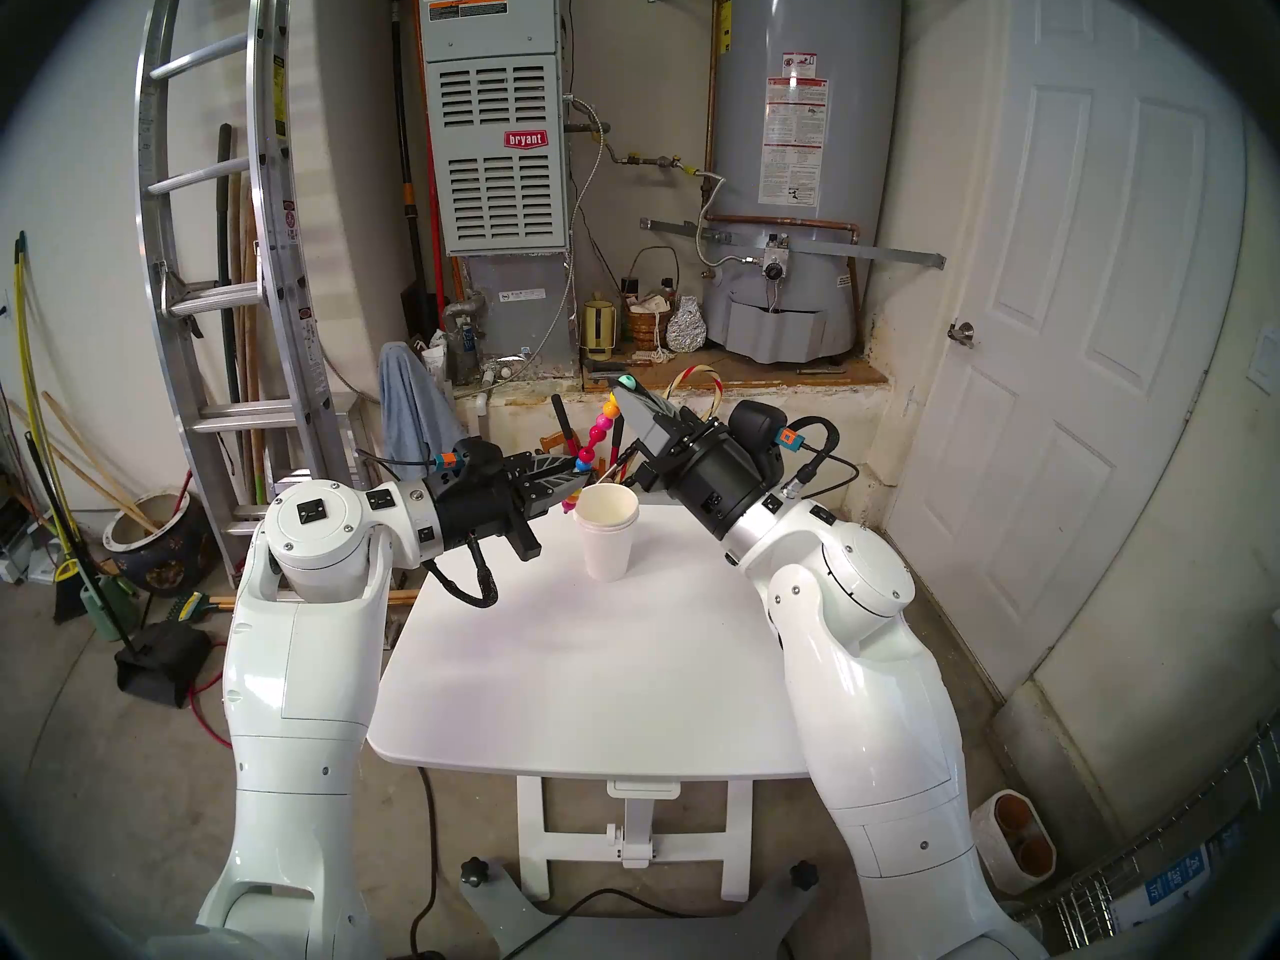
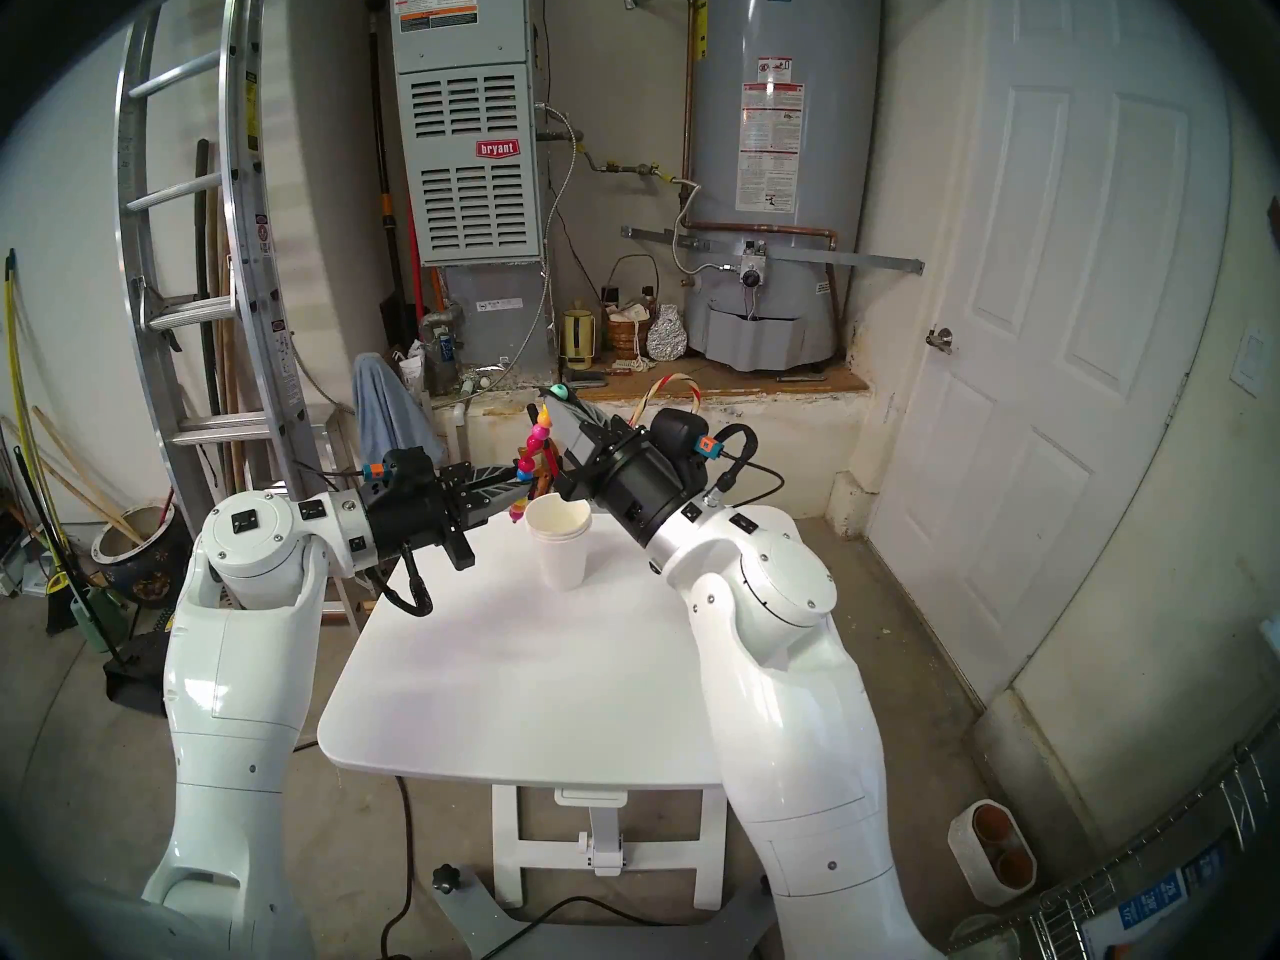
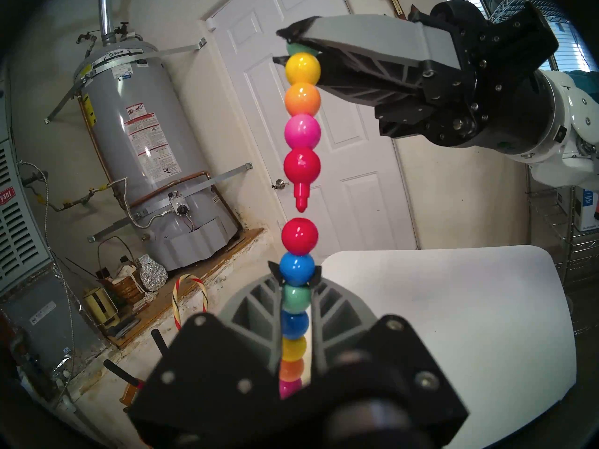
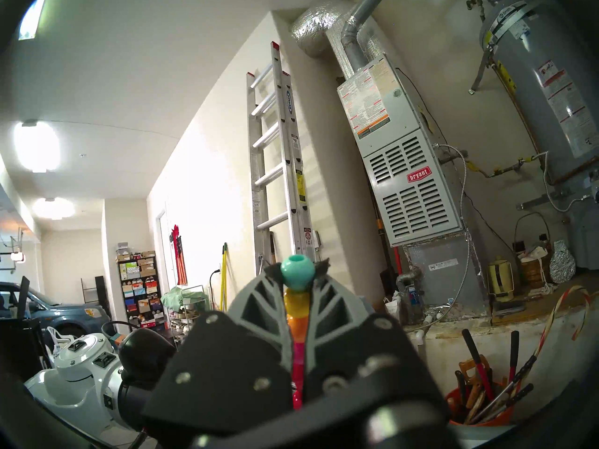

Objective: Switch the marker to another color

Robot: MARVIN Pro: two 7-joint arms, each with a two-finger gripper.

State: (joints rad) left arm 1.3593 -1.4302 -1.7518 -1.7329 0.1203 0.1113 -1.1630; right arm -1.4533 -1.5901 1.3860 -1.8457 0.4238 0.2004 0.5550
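Observation:
The marker is a stick of bright beads, pulled apart into two pieces. My right gripper [image 3: 285, 47] is shut on the teal top bead of the upper piece [image 3: 302, 130], which ends in a red nib. My left gripper [image 3: 295, 273] is shut on the lower piece [image 3: 299, 236] at its blue bead. A small gap separates the red nib from the lower piece's red bead. Both pieces hang above the table's far edge, behind the paper cups [image 1: 608, 532]. In the head view the left gripper [image 1: 578, 474] sits below the right gripper [image 1: 627, 386]. The right wrist view shows the teal bead [image 4: 297, 271] between the fingers.
A stack of white paper cups stands at the back of the white table [image 1: 589, 695]. Behind the table is an orange bucket [image 4: 479, 419] of red and black tool handles, and a striped candy cane [image 1: 717, 390]. A ladder, furnace and water heater line the wall.

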